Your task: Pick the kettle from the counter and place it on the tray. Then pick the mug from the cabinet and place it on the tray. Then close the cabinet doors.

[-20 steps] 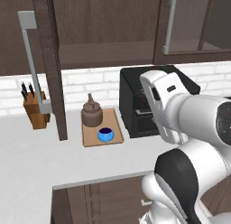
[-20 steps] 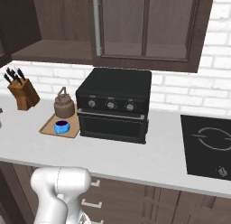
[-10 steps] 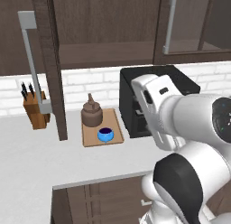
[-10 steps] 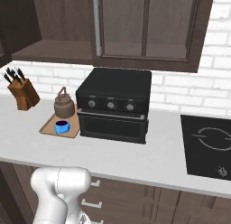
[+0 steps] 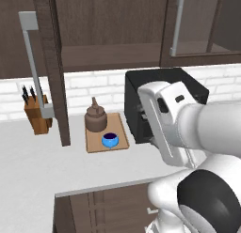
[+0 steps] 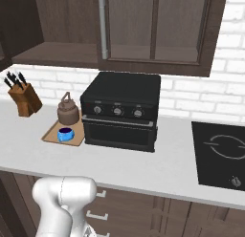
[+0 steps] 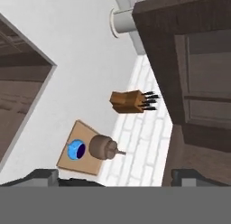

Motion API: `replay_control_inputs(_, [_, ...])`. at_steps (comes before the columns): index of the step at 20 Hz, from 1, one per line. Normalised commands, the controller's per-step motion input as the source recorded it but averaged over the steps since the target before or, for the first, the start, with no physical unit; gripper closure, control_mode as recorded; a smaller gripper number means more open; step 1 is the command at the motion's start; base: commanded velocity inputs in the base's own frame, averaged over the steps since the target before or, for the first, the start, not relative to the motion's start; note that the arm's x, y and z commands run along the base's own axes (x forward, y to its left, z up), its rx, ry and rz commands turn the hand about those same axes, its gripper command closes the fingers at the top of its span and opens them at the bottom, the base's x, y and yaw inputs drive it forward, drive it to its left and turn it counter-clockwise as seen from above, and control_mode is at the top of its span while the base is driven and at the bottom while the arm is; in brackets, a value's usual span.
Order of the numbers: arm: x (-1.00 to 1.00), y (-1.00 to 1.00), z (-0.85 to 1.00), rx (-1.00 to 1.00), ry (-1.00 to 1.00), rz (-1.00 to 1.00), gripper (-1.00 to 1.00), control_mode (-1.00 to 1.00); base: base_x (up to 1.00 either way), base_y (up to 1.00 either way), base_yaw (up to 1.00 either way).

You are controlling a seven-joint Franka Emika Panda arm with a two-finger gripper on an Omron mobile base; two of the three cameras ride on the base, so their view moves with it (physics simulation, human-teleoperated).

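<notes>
Broadly, the counter [image 6: 158, 169] is seen as a long pale worktop, cut off at both sides of the right base view. Above it, the cabinet [image 5: 108, 34] is cropped by the top edge, and its shelf interior is dark but can be made out. One of the cabinet doors [image 5: 52, 67] is swung open toward the camera and is seen edge-on, its grey bar handle partly hiding the knife block [image 5: 36, 112] behind it. The black countertop oven [image 6: 122, 109] is largely masked by the white arm in the left base view. A black cooktop [image 6: 225, 155] is clipped by the right edge. The tray [image 6: 62, 134] lies just beside the oven, with the kettle [image 6: 68, 109] standing on its back part and the blue mug [image 6: 65, 134] set on its front part, close together; whether they touch cannot be told. The gripper [image 7: 113, 180] is seen in the hand view, its fingertips [image 7: 43, 177] set wide apart and holding nothing, well above the tray.
</notes>
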Motion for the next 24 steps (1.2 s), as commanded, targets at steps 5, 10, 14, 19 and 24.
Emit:
replay_control_inputs(5, [-0.26,0.44,-0.04,0.14,0.0,0.0,-1.0,-1.0,0.0,0.0,0.0])
replay_control_inputs(10, [-0.21,0.44,-0.01,0.11,0.0,0.0,-1.0,-1.0,0.0,0.0,0.0])
replay_control_inputs(14, [-0.12,0.13,0.0,0.07,0.01,0.0,-1.0,-1.0,0.0,0.0,0.0])
replay_control_inputs(19, [-0.16,0.27,0.0,0.03,0.0,0.0,-1.0,-1.0,0.0,0.0,0.0])
replay_control_inputs(24, [-0.17,0.36,0.0,0.03,0.0,0.0,-1.0,-1.0,0.0,0.0,0.0])
